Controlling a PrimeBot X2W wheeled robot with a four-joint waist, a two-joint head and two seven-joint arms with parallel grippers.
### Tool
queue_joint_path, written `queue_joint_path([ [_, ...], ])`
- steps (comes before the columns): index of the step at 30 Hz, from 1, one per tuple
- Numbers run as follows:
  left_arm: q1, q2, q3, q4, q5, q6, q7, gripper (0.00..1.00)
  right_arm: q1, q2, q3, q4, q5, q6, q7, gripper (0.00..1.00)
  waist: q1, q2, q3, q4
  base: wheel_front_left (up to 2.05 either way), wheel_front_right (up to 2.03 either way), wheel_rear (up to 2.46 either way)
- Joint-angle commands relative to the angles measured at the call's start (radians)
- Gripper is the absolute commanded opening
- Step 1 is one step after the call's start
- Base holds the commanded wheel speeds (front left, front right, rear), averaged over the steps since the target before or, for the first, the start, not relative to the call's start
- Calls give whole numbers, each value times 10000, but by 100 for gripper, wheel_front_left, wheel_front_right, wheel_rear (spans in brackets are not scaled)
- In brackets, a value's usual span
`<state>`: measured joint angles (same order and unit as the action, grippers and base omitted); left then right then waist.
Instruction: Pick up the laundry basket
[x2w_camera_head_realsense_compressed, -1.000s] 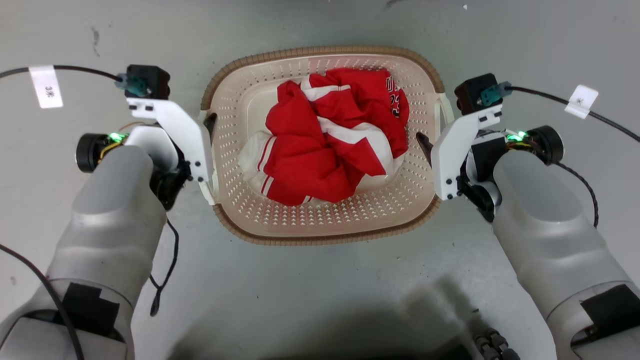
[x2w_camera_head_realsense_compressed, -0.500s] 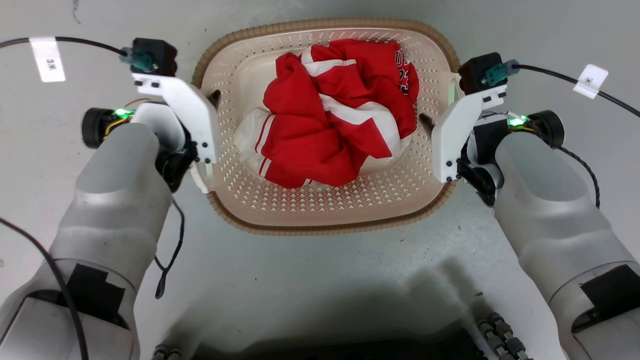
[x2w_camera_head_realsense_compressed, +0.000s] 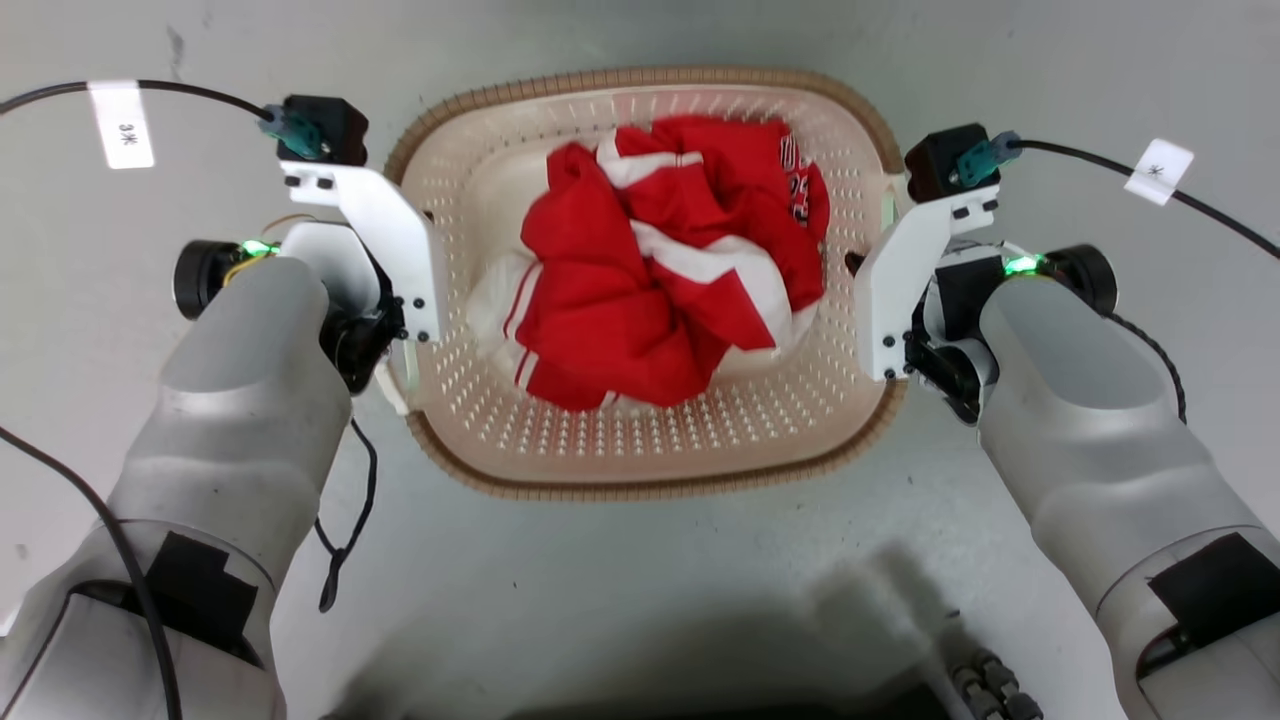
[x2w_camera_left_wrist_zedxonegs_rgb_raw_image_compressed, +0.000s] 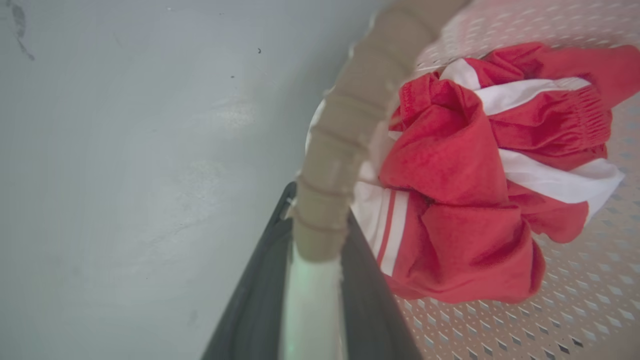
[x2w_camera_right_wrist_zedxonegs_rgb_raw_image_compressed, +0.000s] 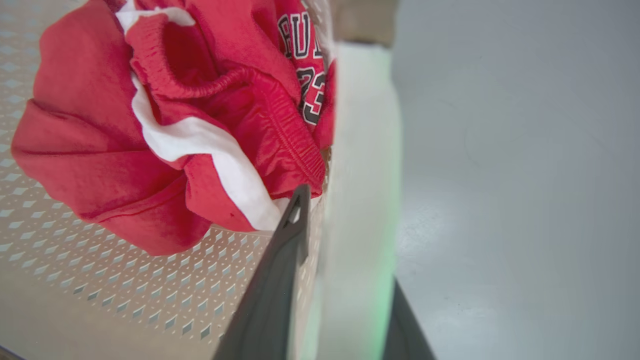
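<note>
The laundry basket (x2w_camera_head_realsense_compressed: 640, 445) is cream with perforated walls and a brown woven-look rim, and sits mid-view over the grey floor. A crumpled red and white garment (x2w_camera_head_realsense_compressed: 660, 280) lies inside it. My left gripper (x2w_camera_head_realsense_compressed: 420, 225) is at the basket's left side. In the left wrist view its dark fingers (x2w_camera_left_wrist_zedxonegs_rgb_raw_image_compressed: 367, 300) are shut on the white side handle (x2w_camera_left_wrist_zedxonegs_rgb_raw_image_compressed: 310, 295) just below the rim (x2w_camera_left_wrist_zedxonegs_rgb_raw_image_compressed: 345, 135). My right gripper (x2w_camera_head_realsense_compressed: 868, 265) is at the right side. Its fingers (x2w_camera_right_wrist_zedxonegs_rgb_raw_image_compressed: 280, 280) pinch the other white handle (x2w_camera_right_wrist_zedxonegs_rgb_raw_image_compressed: 360, 190).
Bare grey floor (x2w_camera_head_realsense_compressed: 640, 590) surrounds the basket. Black cables with white tags (x2w_camera_head_realsense_compressed: 122, 125) (x2w_camera_head_realsense_compressed: 1158, 170) run off from both wrists. My own shadow and a dark part of my base (x2w_camera_head_realsense_compressed: 985, 690) lie along the bottom edge.
The basket looks slightly larger and nearer than a second ago, and both grippers have stayed on its handles. The whole picture has shifted a little, so the camera moved too.
</note>
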<state>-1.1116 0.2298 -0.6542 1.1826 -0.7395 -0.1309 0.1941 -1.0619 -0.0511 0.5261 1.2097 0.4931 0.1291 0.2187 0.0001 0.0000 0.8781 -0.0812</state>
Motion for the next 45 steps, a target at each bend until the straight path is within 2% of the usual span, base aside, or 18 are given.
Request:
queue_joint_path([
  [1,65,-52,-109,-11,-74,11,151,0,129,19,118,51,68,28,164,0,-1,0,-342,25,0,0,0],
  [15,928,-161,-845,-222,-1589,-12,2797,0,871,74,1211,-47,1601,30,2712,0,-1,0,-2883,17,0,0,0],
  [26,1559,-166,-1250,-344,-2516,-15,3992,0,1355,87,1691,78,2638,30,4236,0,-1,0,-4666,46,0,0,0],
  [36,2158,-257,-1529,-313,-3213,-49,5097,0,1841,101,2061,74,3364,30,5001,0,-1,0,-6185,53,0,0,0],
  [45,2703,-471,-1708,-144,-3594,-51,5534,0,2262,116,2314,281,3793,31,5529,0,-1,0,-7287,85,0,0,0],
])
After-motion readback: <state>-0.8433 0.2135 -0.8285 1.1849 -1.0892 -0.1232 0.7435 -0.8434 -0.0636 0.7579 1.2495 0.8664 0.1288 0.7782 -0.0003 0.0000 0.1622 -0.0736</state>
